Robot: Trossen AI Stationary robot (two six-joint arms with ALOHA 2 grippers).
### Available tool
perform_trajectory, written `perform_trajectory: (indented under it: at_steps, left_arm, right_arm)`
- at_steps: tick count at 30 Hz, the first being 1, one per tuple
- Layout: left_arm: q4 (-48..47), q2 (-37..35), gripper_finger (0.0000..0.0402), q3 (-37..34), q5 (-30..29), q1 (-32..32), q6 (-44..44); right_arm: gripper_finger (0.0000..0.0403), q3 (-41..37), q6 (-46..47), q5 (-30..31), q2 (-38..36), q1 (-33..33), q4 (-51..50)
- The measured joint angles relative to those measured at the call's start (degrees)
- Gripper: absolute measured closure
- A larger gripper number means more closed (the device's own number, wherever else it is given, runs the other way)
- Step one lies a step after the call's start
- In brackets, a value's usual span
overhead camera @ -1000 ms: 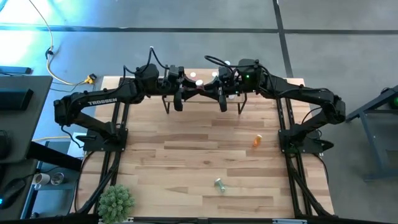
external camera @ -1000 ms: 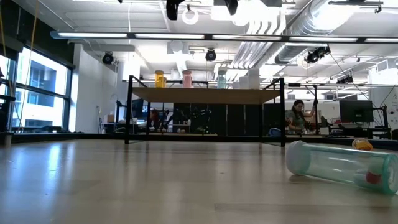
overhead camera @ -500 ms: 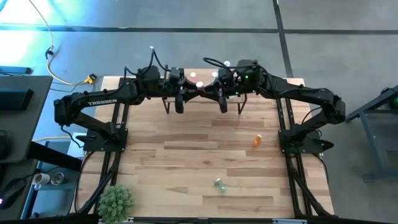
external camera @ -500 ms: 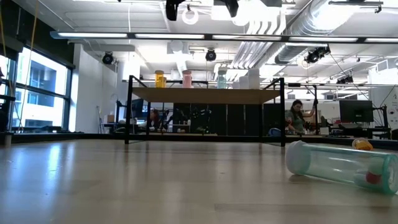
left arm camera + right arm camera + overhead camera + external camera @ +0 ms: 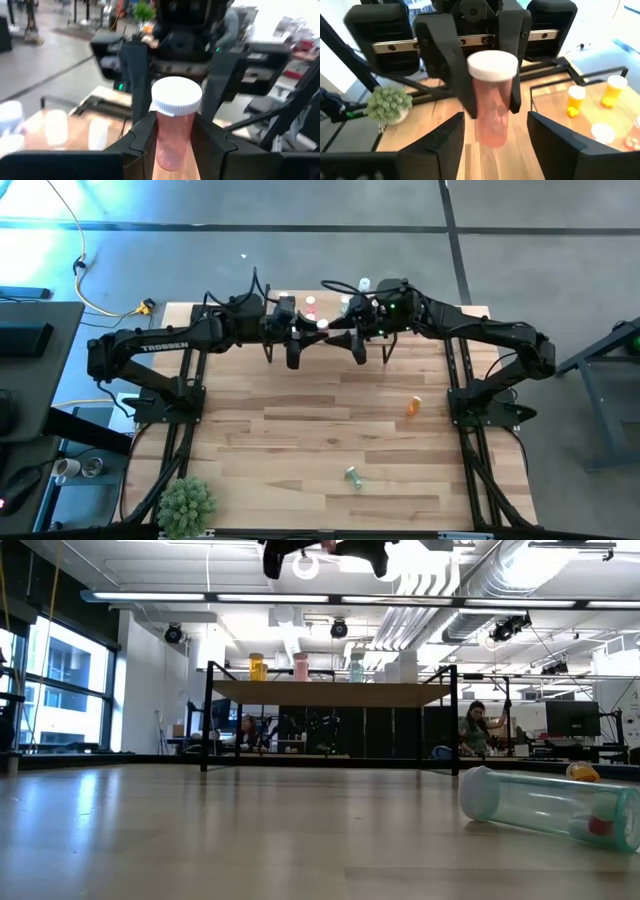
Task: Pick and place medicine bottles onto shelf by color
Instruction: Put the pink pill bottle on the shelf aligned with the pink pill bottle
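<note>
A pink medicine bottle with a white cap hangs upright above the shelf's near edge, with my left gripper shut on it. My right gripper faces it from the table's right, open, one finger standing off each side of the bottle. From above, the left gripper and right gripper meet over the shelf. The shelf carries an orange bottle, a pink one and a greenish one, all standing upright. My left gripper pinches the pink bottle's body just below the white cap, one finger on each side. The fingers come level from the table's left. The bottle stands upright in the hold, its bottom below the fingers, lifted clear of shelf and table.
An orange bottle lies on the tabletop at the right. A clear-green bottle lies on its side nearer the front edge. A green plant stands at the near left corner. People show in the room beyond the table.
My right gripper has opened and let go of the pink bottle, which stays upright in my left gripper. Both grippers show a little lower in the low view than before.
</note>
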Motion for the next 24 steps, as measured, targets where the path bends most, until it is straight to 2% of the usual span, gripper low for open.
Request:
perform_trajectory:
  at_steps: [4,10,15,21,24]
  left_arm:
    - [-5.6,-1.6,0.0307,-0.1,-2.9,-0.4,1.8]
    - [-14.6,-5.5,0.0307,-0.1,-10.2,-2.3,4.1]
    - [-22.3,-8.5,0.0307,-0.1,-17.0,-5.4,4.5]
    - [-23.3,-11.4,0.0307,-0.6,-20.3,-10.0,4.5]
    - [-23.0,-12.7,0.0307,-3.2,-23.7,-11.6,3.2]
  right_arm:
    - [0.0185,0.0,-1.8,0.1,0.0,0.0,-3.0]
    - [0.0182,0.1,-5.5,3.6,0.0,-0.1,-4.2]
    - [0.0182,3.1,-9.4,4.7,-0.1,-1.3,-4.5]
    - [0.0182,8.5,-10.6,4.7,0.2,-3.8,-4.0]
    - [0.0182,10.7,-11.2,4.7,0.9,-4.8,-3.9]
